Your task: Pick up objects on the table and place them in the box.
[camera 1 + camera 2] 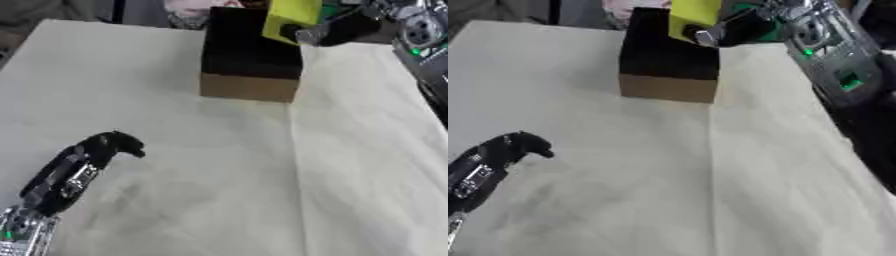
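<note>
Right now my right hand [337, 31] is closed around a yellow block [291, 19], holding it at the far edge of the tabletop [219, 190], over the far right corner of the box [252, 55]. To do this well I should carry the block further in over the dark opening, so it clears the rim, lower it a little, and only then let the fingers spread. The block looks flat-faced, bright yellow-green and rigid; its lower end seems to overlap the box wall, though blur makes that uncertain. My left hand [109, 146] hovers, moving slowly, near the tabletop's near left corner, fingers curled on nothing.
</note>
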### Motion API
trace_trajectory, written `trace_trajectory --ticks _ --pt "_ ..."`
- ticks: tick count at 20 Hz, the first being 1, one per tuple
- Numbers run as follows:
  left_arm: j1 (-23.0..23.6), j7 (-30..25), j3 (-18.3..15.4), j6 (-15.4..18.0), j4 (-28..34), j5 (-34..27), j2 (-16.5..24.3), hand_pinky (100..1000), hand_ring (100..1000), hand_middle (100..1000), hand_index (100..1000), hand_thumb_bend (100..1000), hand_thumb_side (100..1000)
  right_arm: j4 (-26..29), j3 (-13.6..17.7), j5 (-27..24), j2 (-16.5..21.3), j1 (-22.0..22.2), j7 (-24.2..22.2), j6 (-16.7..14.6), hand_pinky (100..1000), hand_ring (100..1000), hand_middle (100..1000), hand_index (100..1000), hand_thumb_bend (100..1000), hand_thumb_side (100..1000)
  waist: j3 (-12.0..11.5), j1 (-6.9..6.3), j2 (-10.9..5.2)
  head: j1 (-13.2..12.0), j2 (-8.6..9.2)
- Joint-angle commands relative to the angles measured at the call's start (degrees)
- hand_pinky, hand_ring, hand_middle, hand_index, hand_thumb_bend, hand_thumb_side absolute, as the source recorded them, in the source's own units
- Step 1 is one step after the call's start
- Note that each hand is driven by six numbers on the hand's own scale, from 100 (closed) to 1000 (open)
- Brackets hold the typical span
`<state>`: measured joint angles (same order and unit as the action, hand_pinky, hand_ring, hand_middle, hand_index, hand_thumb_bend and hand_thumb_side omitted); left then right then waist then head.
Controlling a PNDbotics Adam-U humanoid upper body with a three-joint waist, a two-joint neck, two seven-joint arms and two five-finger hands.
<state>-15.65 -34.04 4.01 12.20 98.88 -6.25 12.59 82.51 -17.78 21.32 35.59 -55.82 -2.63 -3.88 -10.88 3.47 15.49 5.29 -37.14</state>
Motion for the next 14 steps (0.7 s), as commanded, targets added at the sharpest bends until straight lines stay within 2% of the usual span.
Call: trace_trajectory --ticks 1,7,12,14 --pt "-1.92 -1.31 1.16 -0.15 1.27 -1.33 0.63 947 724 703 791 145 807 -4.57 2.68 1.31 0.59 -1.95 1.08 -0.7 679 780 436 641 468 100 -1.24 0.18 -0.7 2.63 1.9" --pt "-4.68 -3.31 2.96 -0.7 1.74 -3.11 0.56 946 723 703 791 140 799 -14.18 5.73 3.79 0.23 -3.53 2.52 -3.24 687 797 456 663 472 100 -4.86 1.23 0.01 7.31 3.66" --pt "-5.8 -4.53 3.93 -0.94 2.03 -3.86 0.5 947 723 703 791 139 800 -22.78 8.17 5.06 -0.86 -4.68 4.3 -5.31 686 824 476 689 491 100 -6.51 1.49 0.6 10.28 4.24" --pt "-6.07 -4.77 4.11 -0.96 2.12 -4.01 0.43 947 723 703 791 138 800 -26.21 8.69 5.88 -1.6 -5.07 5.04 -5.96 688 838 505 710 527 152 -6.96 1.49 0.78 11.27 4.43"
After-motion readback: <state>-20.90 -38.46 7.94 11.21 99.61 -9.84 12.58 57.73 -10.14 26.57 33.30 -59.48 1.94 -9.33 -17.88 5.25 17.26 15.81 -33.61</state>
